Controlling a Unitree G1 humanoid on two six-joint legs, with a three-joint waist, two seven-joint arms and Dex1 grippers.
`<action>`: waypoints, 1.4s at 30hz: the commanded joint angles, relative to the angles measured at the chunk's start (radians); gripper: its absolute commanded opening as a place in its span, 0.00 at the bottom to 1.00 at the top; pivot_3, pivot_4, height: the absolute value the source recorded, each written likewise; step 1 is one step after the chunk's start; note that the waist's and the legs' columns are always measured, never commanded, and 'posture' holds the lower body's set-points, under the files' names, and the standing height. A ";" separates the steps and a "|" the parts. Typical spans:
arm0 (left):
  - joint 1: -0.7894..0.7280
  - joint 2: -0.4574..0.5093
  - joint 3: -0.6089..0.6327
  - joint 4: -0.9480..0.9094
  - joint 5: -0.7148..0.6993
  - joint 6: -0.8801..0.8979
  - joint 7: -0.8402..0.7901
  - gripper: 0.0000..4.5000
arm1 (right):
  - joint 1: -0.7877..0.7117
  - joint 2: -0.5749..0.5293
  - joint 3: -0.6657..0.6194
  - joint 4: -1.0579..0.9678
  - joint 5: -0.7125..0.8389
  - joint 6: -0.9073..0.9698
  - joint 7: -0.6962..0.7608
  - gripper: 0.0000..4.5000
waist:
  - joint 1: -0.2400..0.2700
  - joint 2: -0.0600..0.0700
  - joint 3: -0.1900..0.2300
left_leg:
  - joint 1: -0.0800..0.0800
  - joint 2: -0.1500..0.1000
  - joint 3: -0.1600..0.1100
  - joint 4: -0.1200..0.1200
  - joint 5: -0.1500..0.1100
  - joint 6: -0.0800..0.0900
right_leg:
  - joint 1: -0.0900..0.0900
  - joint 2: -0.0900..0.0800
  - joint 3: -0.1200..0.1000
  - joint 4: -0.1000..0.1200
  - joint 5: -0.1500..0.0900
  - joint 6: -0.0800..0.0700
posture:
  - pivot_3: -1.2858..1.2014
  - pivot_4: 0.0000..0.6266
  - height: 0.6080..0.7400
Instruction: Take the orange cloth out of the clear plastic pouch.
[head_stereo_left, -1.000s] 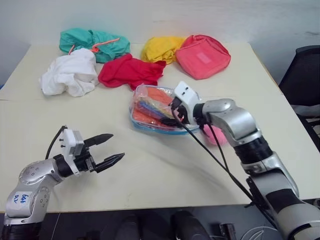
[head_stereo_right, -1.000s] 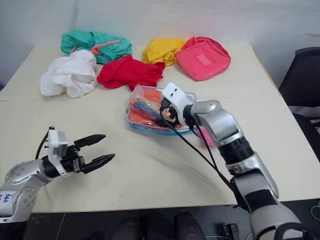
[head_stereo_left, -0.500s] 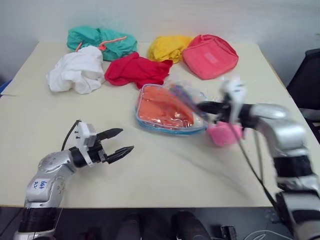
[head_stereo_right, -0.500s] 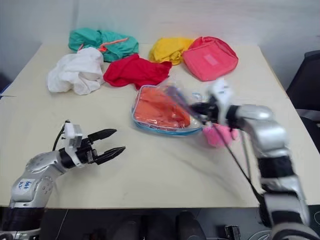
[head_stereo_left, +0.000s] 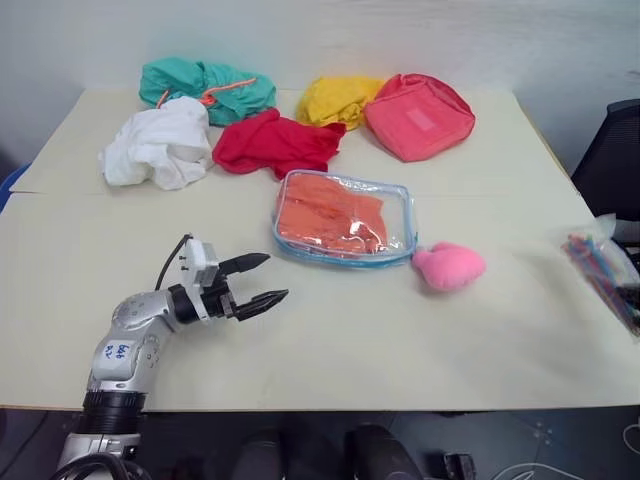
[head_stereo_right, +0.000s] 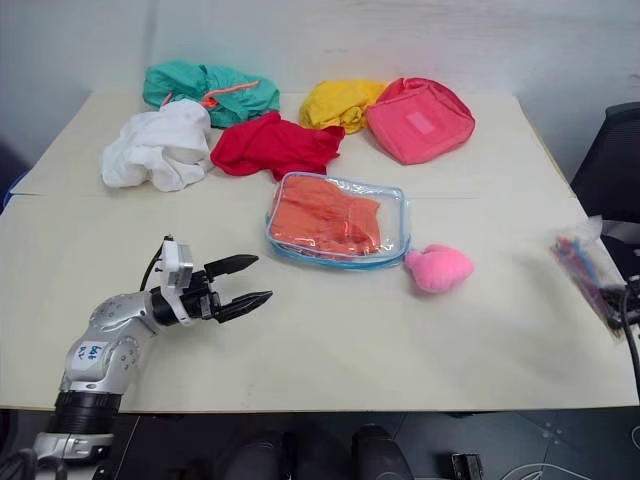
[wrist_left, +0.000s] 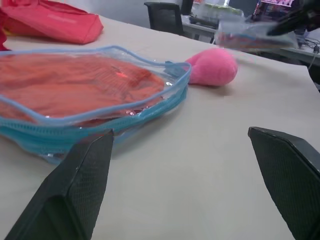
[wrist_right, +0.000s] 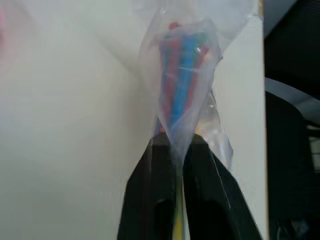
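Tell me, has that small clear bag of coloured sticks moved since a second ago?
Yes. The small clear bag of coloured sticks, earlier on the clear plastic pouch, now sits by the table's right edge, pinched in the right gripper.

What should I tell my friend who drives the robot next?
Left tool: open, empty, on the near side of the clear plastic pouch.
Right tool: pinched on the small clear bag of coloured sticks, at the table's right edge.
The orange cloth lies inside the pouch at mid-table.
Done: sticks bag is out of the pouch.
Left: drop that bag, pull the cloth out.
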 joint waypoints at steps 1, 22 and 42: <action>-0.002 0.023 0.024 -0.003 0.004 -0.022 -0.019 1.00 | 0.004 0.012 -0.051 0.012 0.039 -0.106 0.023 0.42 | -0.003 0.001 0.000 | 0.000 0.000 0.000 0.000 0.000 0.000 | 0.000 0.000 0.000 0.000 0.000 0.000 | 0.52 0.24 1.00; 0.120 0.151 0.155 0.028 0.017 -0.085 -0.070 1.00 | -0.454 0.192 0.826 -0.374 -0.176 -0.324 -0.008 1.00 | -0.006 0.002 0.001 | -0.001 0.001 -0.004 0.001 0.000 0.000 | -0.001 -0.002 -0.003 0.001 0.000 0.000 | 0.52 0.24 1.00; 0.164 0.130 0.155 -0.090 -0.008 -0.027 -0.008 1.00 | -0.764 0.467 1.071 0.070 -0.329 -0.404 0.066 0.02 | -0.032 0.001 0.001 | -0.004 0.001 -0.003 0.002 0.000 0.000 | -0.013 -0.005 -0.008 0.022 0.000 0.000 | 0.52 0.24 1.00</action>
